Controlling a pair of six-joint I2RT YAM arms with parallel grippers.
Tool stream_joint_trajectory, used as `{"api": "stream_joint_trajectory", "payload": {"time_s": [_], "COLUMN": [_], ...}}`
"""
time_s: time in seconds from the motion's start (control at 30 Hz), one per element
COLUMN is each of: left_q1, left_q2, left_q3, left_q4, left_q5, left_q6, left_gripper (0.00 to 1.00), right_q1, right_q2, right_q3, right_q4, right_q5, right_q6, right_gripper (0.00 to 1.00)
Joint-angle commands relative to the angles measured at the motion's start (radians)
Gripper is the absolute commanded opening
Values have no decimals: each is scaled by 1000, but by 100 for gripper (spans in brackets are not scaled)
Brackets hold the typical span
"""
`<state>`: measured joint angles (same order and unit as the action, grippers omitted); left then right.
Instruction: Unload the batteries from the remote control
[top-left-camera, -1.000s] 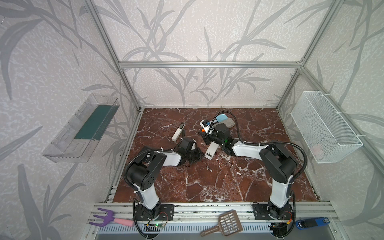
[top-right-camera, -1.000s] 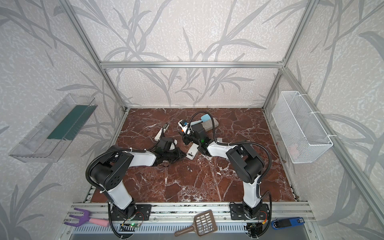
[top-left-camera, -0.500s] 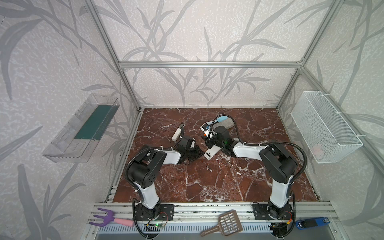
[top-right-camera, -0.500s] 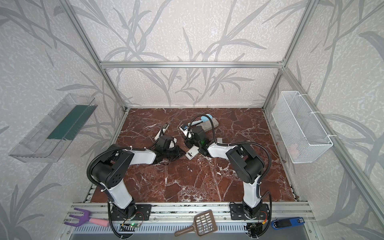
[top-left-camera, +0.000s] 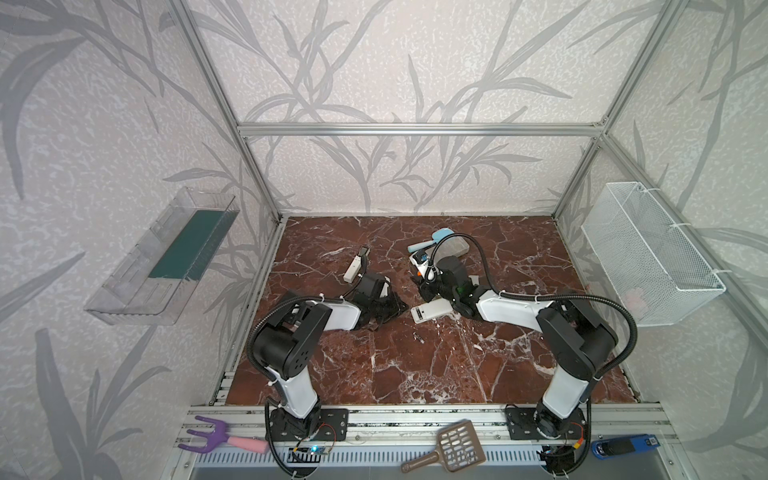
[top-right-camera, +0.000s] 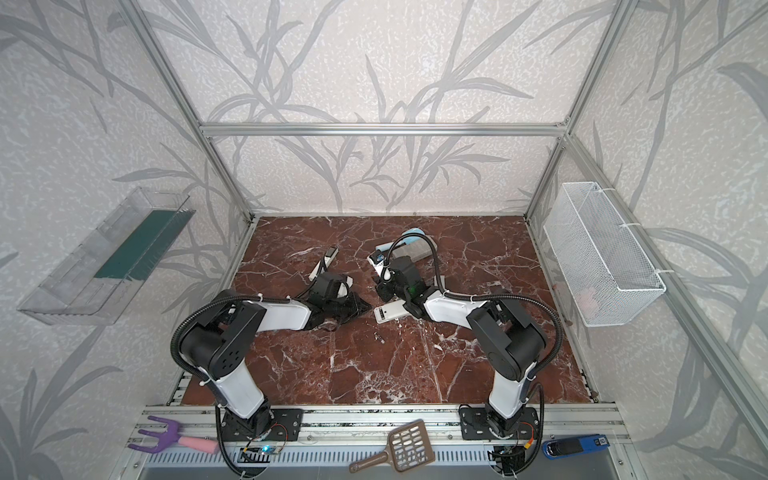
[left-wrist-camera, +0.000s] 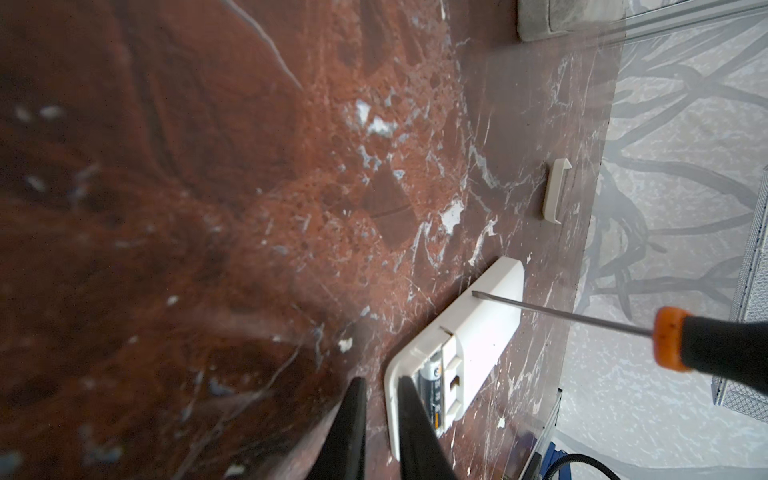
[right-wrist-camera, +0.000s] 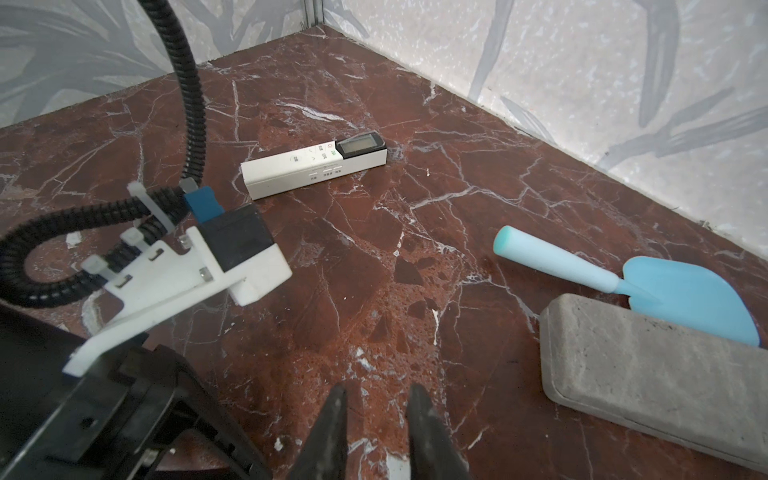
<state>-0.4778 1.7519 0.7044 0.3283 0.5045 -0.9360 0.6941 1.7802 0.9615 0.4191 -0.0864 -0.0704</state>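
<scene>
The white remote control (top-left-camera: 432, 311) (left-wrist-camera: 478, 328) lies back-up on the marble floor with its battery bay open. One dark battery (left-wrist-camera: 432, 390) sits in the bay. Another thin dark battery (top-left-camera: 417, 336) lies loose just in front. My left gripper (left-wrist-camera: 381, 380) straddles the bay's end wall, shut on it, one finger inside and one outside. An orange-collared screwdriver (left-wrist-camera: 582, 318) hangs in the air, its tip on the remote's back. My right gripper (right-wrist-camera: 378, 390) stands just behind the remote with narrow jaws. The screwdriver's handle does not show in the right wrist view.
A small white battery cover (left-wrist-camera: 557, 191) lies beyond the remote. A second white remote with a display (right-wrist-camera: 316, 168) lies at the back left. A light blue scoop (right-wrist-camera: 685, 299) and a grey stone block (right-wrist-camera: 648, 370) sit behind the right gripper. A wire basket (top-left-camera: 648, 253) hangs on the right wall.
The remote control has turned and slid a little toward the front, now lying more crosswise. Both grippers shifted slightly with it; their openings look unchanged.
</scene>
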Motion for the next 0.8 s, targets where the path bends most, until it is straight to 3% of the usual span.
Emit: {"api": "stream_joint_trajectory", "payload": {"time_s": [0.0,0.43,0.77], "left_q1": [-7,-31,-155], "left_q2": [-29,-119,-253], "left_q3": [-32,-102,-29], "left_q4": [33,43,-199], "left_q5": [15,-8,-153], "left_q6": [-15,-52,29], "left_gripper": [18,18,18], "right_q1": [19,54,28], "right_q2": [-33,-118,-210], "right_q3": [-14,-36,-21], "right_q4": [-13,-80,-161], "right_q5": [1,68,83], "right_q6": [32,98,46], "right_gripper": [0,0,0]}}
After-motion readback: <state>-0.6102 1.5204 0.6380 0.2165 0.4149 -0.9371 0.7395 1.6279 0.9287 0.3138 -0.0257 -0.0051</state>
